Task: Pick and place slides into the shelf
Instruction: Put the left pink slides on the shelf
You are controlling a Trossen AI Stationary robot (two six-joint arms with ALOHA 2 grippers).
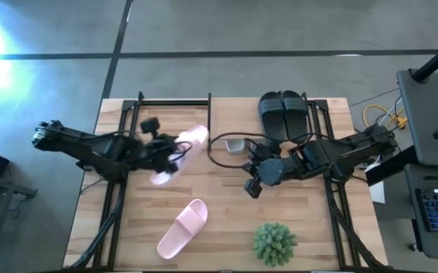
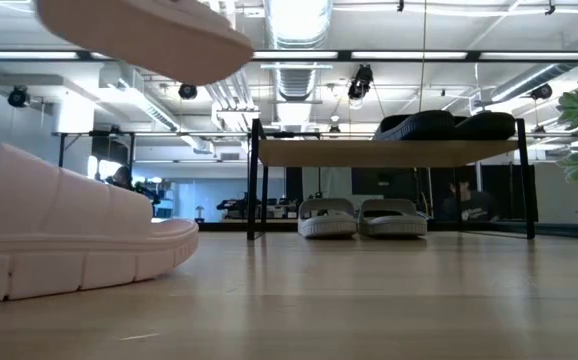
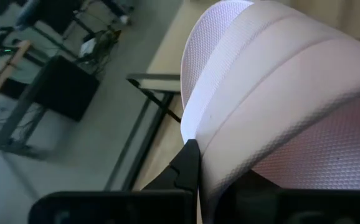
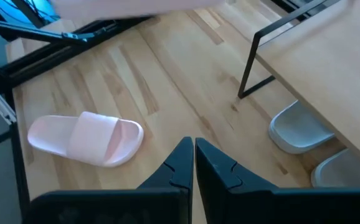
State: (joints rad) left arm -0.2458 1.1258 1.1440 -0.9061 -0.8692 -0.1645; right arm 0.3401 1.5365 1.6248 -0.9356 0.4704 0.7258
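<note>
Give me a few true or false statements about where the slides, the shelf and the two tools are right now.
1. The left tool holds a pink slide off the table. True.
2. The black slides lie under the shelf. False: they sit on top of it.
3. The grey-white slides sit beneath the shelf. True.
4. The right tool grips a slide. False: it is shut on nothing.
5. The second pink slide is on the shelf. False: it lies on the table.

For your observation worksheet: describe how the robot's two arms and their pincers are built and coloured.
Both arms are black, jointed and boxy. A black cable loops beside the right arm; the left arm ends in a small black block. Each pincer, left and right, has two matte black angular fingers.
</note>
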